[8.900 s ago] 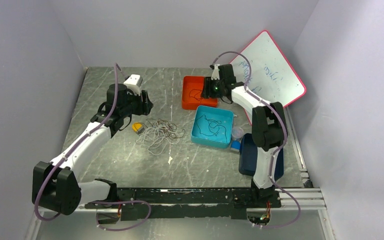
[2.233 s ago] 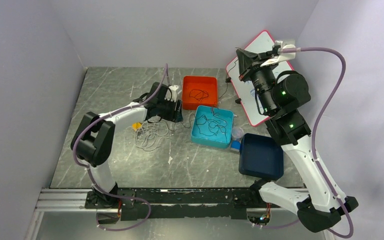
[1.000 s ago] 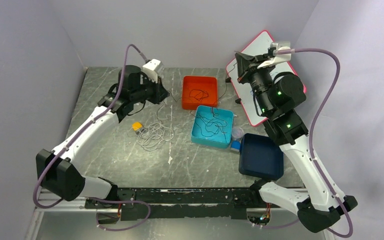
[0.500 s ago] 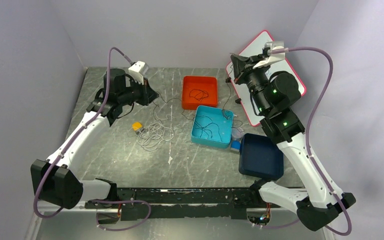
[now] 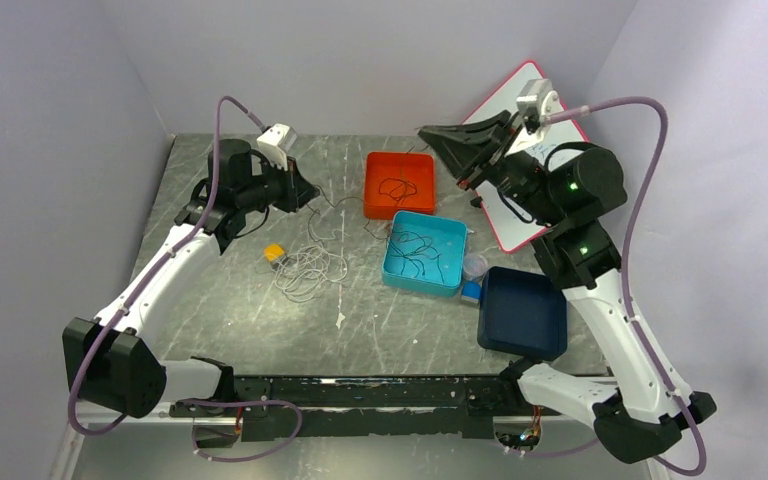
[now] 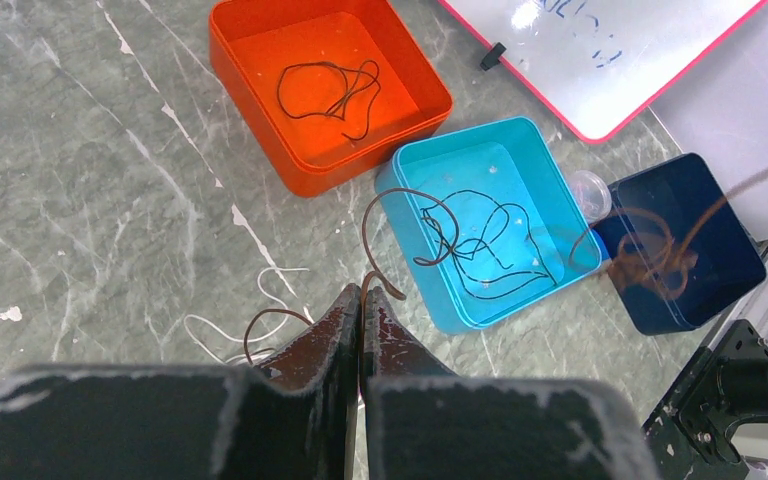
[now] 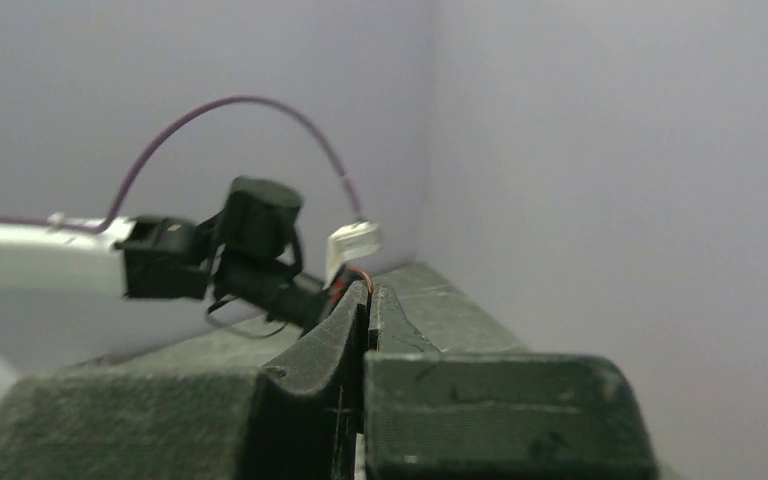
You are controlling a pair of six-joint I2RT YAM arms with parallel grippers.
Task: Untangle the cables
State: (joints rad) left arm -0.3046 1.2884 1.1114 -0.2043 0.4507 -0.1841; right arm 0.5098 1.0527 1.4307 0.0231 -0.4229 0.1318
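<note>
Pinching a dark cable (image 6: 364,238) between fully closed jaws, the left gripper (image 6: 362,300) is held above the table (image 5: 220,300), left of centre and toward the far side. This way the strand is lifted clear of the heap of white cables (image 5: 305,272) lying just nearer the arm bases. In the left wrist view the strand is seen to curl from the jaws over the teal tray (image 6: 460,142), while another, held by the right gripper, runs, blurred, up and to the right.

The right gripper (image 7: 368,295) is raised high over the far right of the table and pointed toward the left arm, its jaws likewise pressed together. A thin reddish strand is seen at their tip in the right wrist view. A different cable is therefore judged to be held by each gripper. The two grippers are set well apart.

A lone cable (image 5: 392,187) is laid in the orange tray (image 5: 400,156), and several coiled cables (image 5: 415,245) lie in the teal tray, which suggests that freed strands are sorted there. The white heap is not yet separated, so much of the task is judged to remain. Snagging on the teal tray's contents, over which the strand hangs, is the risk to be watched.
</note>
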